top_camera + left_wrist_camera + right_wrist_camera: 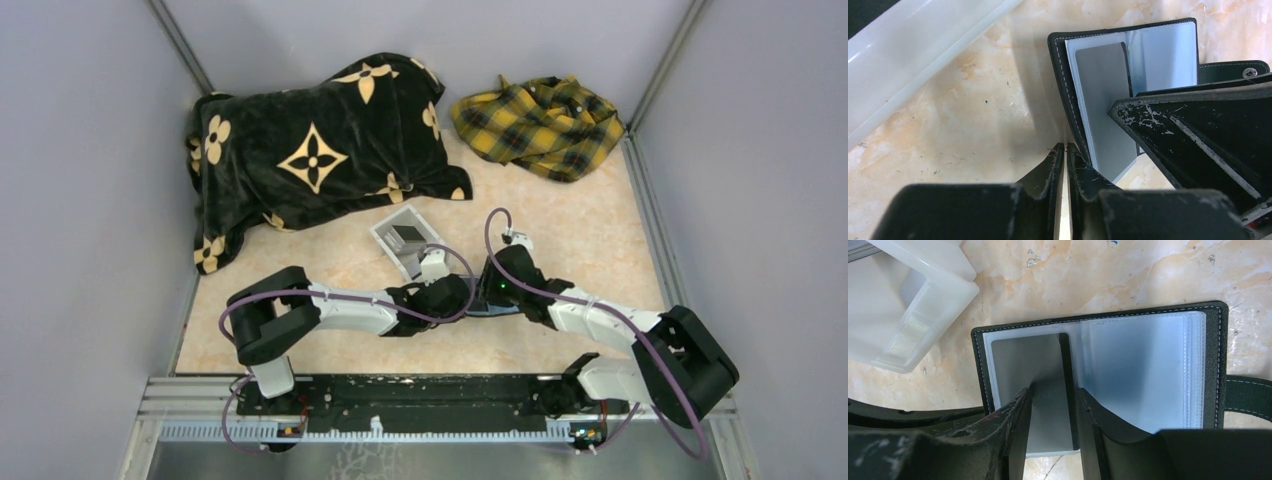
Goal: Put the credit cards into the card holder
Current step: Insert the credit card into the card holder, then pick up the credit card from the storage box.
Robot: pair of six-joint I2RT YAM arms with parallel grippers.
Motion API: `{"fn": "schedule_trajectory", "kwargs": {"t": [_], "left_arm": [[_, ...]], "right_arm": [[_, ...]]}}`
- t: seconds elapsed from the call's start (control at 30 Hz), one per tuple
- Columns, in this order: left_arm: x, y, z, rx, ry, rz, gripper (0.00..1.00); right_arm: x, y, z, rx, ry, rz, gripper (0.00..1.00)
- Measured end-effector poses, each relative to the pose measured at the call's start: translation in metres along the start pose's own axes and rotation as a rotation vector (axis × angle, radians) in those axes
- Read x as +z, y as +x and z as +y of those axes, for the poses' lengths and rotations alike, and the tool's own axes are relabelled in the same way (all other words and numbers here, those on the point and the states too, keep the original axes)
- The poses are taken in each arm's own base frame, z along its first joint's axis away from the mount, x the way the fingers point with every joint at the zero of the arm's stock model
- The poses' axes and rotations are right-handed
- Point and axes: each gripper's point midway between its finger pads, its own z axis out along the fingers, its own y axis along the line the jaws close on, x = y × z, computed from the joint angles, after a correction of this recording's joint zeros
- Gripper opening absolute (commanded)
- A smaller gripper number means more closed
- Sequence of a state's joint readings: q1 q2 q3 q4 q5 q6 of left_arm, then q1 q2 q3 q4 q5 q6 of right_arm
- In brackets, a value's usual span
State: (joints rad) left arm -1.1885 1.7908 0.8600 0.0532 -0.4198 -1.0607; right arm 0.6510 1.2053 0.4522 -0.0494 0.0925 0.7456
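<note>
The black card holder [1220, 340] lies open on the table, its clear grey sleeves facing up. It also shows in the left wrist view [1060, 75] and, mostly hidden under both grippers, in the top view [487, 311]. A dark grey credit card [1018, 355] sits in its left sleeve, also seen in the left wrist view [1100, 100]. My right gripper [1054, 392] is open, its fingers straddling this card from above. My left gripper [1065, 146] is shut and empty, its tips at the holder's left edge. Dark cards [407, 236] lie in a box.
A clear-white open-top box [403, 243] stands just behind the grippers; it also shows in the right wrist view [913, 305] and the left wrist view [908, 55]. A black flowered cloth [310, 150] and a yellow plaid cloth [540, 125] lie at the back. Grey walls close three sides.
</note>
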Motion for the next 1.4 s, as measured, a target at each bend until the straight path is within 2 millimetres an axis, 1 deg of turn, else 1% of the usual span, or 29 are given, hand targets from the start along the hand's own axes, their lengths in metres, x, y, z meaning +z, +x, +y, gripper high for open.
{"fn": "schedule_trajectory", "kwargs": {"t": [0.1, 0.23, 0.4, 0.57, 0.7, 0.83, 0.93, 1.03, 1.17, 1.2, 1.3, 1.37, 1.4], "left_arm": [[0.000, 0.000, -0.001, -0.001, 0.003, 0.001, 0.16], [0.000, 0.000, -0.001, -0.003, 0.006, 0.002, 0.23], [-0.005, -0.001, -0.005, -0.019, 0.025, 0.007, 0.40], [-0.021, 0.004, 0.005, -0.022, 0.024, 0.033, 0.54], [-0.032, 0.005, 0.011, -0.022, 0.012, 0.044, 0.57], [-0.039, 0.007, 0.018, -0.012, -0.017, 0.055, 0.58], [-0.051, 0.012, 0.029, 0.003, -0.060, 0.068, 0.61], [-0.068, 0.014, 0.050, 0.021, -0.135, 0.079, 0.67], [-0.096, 0.010, 0.097, 0.044, -0.279, 0.071, 0.75], [-0.102, 0.007, 0.103, 0.041, -0.295, 0.062, 0.77], [-0.124, -0.009, 0.120, -0.003, -0.323, -0.001, 0.81], [-0.133, -0.016, 0.128, -0.039, -0.318, -0.038, 0.83], [-0.137, -0.017, 0.134, -0.053, -0.317, -0.051, 0.83]], "right_arm": [[0.000, 0.001, 0.002, -0.005, -0.005, 0.002, 0.43], [-0.003, 0.000, 0.001, -0.008, -0.003, -0.004, 0.49], [-0.010, -0.008, 0.000, -0.023, 0.010, -0.031, 0.53], [-0.018, -0.020, 0.004, -0.045, 0.013, -0.062, 0.54], [-0.022, -0.028, 0.007, -0.063, 0.011, -0.083, 0.54], [-0.025, -0.031, 0.007, -0.091, 0.016, -0.083, 0.55], [-0.030, -0.038, 0.012, -0.130, 0.017, -0.083, 0.55], [-0.039, -0.059, 0.028, -0.176, -0.009, -0.114, 0.55], [-0.052, -0.101, 0.067, -0.243, -0.075, -0.175, 0.55], [-0.054, -0.110, 0.078, -0.261, -0.092, -0.184, 0.55], [-0.050, -0.133, 0.107, -0.317, -0.137, -0.189, 0.55], [-0.040, -0.140, 0.125, -0.357, -0.159, -0.170, 0.55], [-0.034, -0.140, 0.130, -0.372, -0.166, -0.156, 0.54]]}}
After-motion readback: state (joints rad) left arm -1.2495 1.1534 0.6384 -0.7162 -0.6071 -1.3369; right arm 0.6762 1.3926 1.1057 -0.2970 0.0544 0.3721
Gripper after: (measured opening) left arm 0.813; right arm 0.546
